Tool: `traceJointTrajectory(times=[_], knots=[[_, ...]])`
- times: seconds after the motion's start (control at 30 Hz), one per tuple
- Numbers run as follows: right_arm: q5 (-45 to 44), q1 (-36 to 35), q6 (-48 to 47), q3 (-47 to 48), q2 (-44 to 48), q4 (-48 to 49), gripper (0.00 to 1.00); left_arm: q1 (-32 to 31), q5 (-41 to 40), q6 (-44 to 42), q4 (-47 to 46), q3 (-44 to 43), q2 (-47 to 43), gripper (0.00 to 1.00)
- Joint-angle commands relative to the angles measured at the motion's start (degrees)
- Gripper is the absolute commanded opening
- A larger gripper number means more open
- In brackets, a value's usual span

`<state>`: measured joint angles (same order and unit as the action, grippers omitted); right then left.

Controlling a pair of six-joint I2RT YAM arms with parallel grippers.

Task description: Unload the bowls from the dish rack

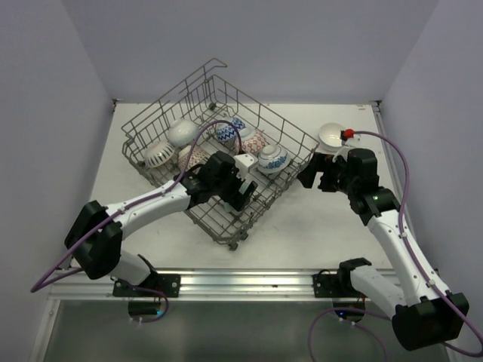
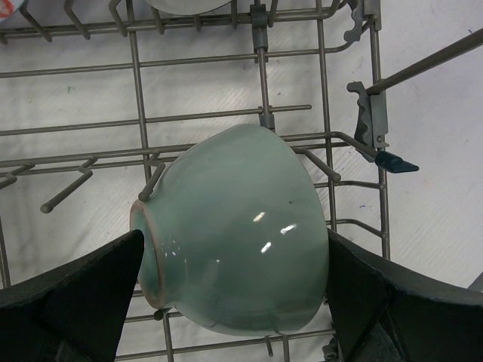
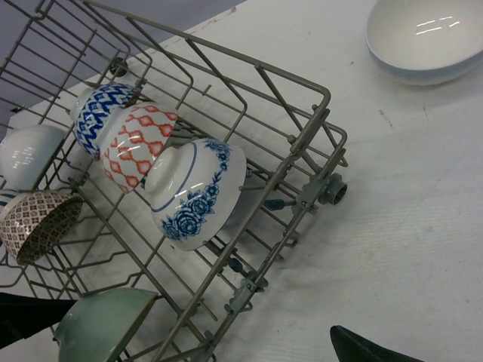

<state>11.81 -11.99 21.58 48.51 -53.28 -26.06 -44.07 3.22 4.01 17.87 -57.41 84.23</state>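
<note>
Mint-green bowl (image 2: 234,234) lay on its side on the tines near the dish rack's (image 1: 226,219) near corner. Its axis ran finger to finger, foot at one pad and rim at the other. Left gripper (image 2: 235,241) straddled it, jaws spread wide; whether the pads pressed yet could not be told. Right gripper (image 1: 311,175) sat outside the rack's right wall, farther off, open and empty. Judged the left arm's pick.

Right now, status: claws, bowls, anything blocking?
Left claw astride mint bowl in rack, grip unconfirmed. Right claw open, empty, beside rack. One white bowl out; tines against mint bowl.
</note>
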Motion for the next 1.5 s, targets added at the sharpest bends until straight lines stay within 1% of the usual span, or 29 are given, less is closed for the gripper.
traceJointTrajectory(times=[0.0,0.07,0.17,0.3,0.37,0.4,0.53,0.57,0.6,0.63,0.7,0.8,0.83,0.87,0.9,0.97,1.2,1.33,1.4,1.47], knots=[[1.02,-0.14,0.12,-0.26,0.10,2.51,0.91,-0.40,-1.99,1.88,-2.31,0.63,-2.48,0.98],[0.93,-0.14,0.13,-0.26,0.10,2.42,0.91,-0.57,-2.95,2.23,-2.49,0.98,-2.84,0.97],[0.93,-0.14,0.13,-0.35,0.02,2.42,0.91,-0.75,-2.96,2.93,-3.01,1.68,-2.49,0.92],[1.02,-0.14,0.21,-0.35,0.01,2.60,0.91,-1.36,-3.05,3.63,-3.37,2.12,-1.52,0.77],[1.02,-0.14,0.21,-0.44,0.01,2.60,0.91,-1.98,-5.07,3.90,-3.37,1.95,-1.43,0.72],[1.02,-0.14,0.21,-0.44,0.01,2.68,0.91,-2.15,-5.50,4.16,-3.19,1.69,-1.52,0.65],[0.93,-0.14,0.30,-0.35,-0.16,2.60,0.91,-3.82,-8.92,4.34,-1.96,0.28,-1.35,0.48],[0.93,-0.14,0.30,-0.26,-0.16,2.51,0.91,-4.17,-9.63,4.43,-1.35,-0.07,-1.34,0.42],[0.93,-0.14,0.39,-0.26,-0.16,2.51,0.91,-4.53,-10.42,4.43,-0.82,-0.42,-1.34,0.41],[0.93,-0.14,0.39,-0.26,-0.07,2.42,0.91,-5.49,-12.61,4.51,-0.47,-1.29,-1.34,0.37],[0.84,-0.14,0.39,-0.26,0.10,2.51,0.91,-7.24,-14.55,4.60,0.41,-2.18,-1.69,0.27],[0.84,-0.14,0.39,-0.26,0.37,2.51,0.91,-9.01,-17.89,4.60,1.90,-4.46,-1.96,0.16],[0.84,-0.14,0.30,-0.26,0.37,2.42,0.91,-10.06,-19.55,4.43,2.26,-5.60,-1.96,0.14],[0.84,-0.14,0.30,-0.35,0.45,2.42,0.91,-10.59,-20.44,4.25,3.04,-6.05,-1.96,0.06],[0.93,-0.14,0.30,-0.35,0.37,2.42,0.91,-11.55,-21.23,4.34,3.48,-6.75,-1.79,0.03],[0.84,-0.14,0.39,-0.43,0.63,2.42,0.91,-12.35,-22.56,4.25,4.45,-7.98,-1.79,0.02],[0.58,-0.14,0.39,-0.26,0.98,2.25,0.91,-15.07,-23.18,5.13,7.08,-11.84,-1.96,0.01],[0.49,-0.23,0.39,-0.26,1.16,2.25,0.91,-15.60,-20.81,6.53,8.50,-15.45,-3.01,0.01],[0.40,-0.14,0.39,-0.17,0.98,2.25,0.91,-15.78,-21.50,6.71,9.46,-16.94,-4.50,0.01],[0.14,-0.14,0.30,0.09,0.89,1.72,0.91,-15.78,-24.31,6.80,9.82,-18.00,-5.91,0.01]])
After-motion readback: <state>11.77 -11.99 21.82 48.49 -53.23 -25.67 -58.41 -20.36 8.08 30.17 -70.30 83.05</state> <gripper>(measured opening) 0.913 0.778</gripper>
